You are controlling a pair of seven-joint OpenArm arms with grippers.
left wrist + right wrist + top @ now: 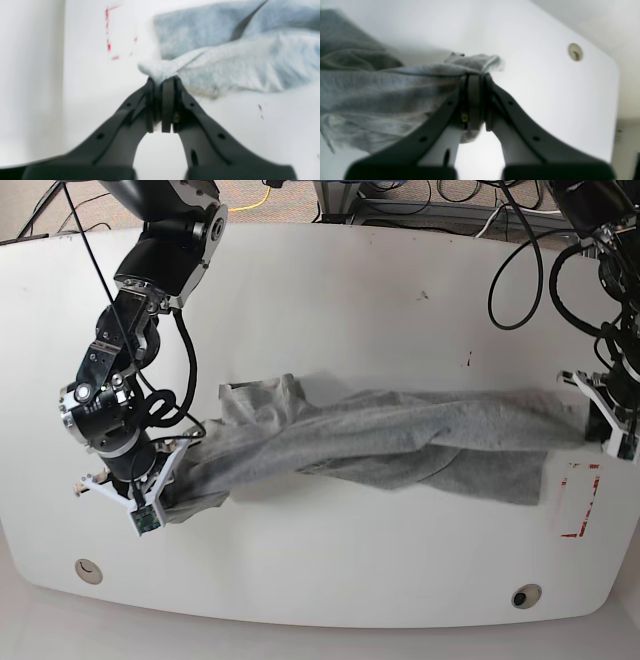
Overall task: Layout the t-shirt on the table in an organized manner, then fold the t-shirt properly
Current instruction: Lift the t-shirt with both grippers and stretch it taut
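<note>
The t-shirt [400,445] is stretched as a twisted, wrinkled band across the middle of the bench [330,290], between the two arms. One end is clamped in the left hand [162,81], the other in the right hand [475,77]. The laying-out step is judged to be in hand; untwisting and spreading are called for next. A red-taped mark [580,500] lies near the left hand; nothing else is seen in the way.

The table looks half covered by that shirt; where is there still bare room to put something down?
Bare: the table's far half beyond the t-shirt, and the near strip between shirt and grommet holes. Crowded: the middle band, where the right claw and left claw stretch the shirt, beside the red-taped mark.
</note>
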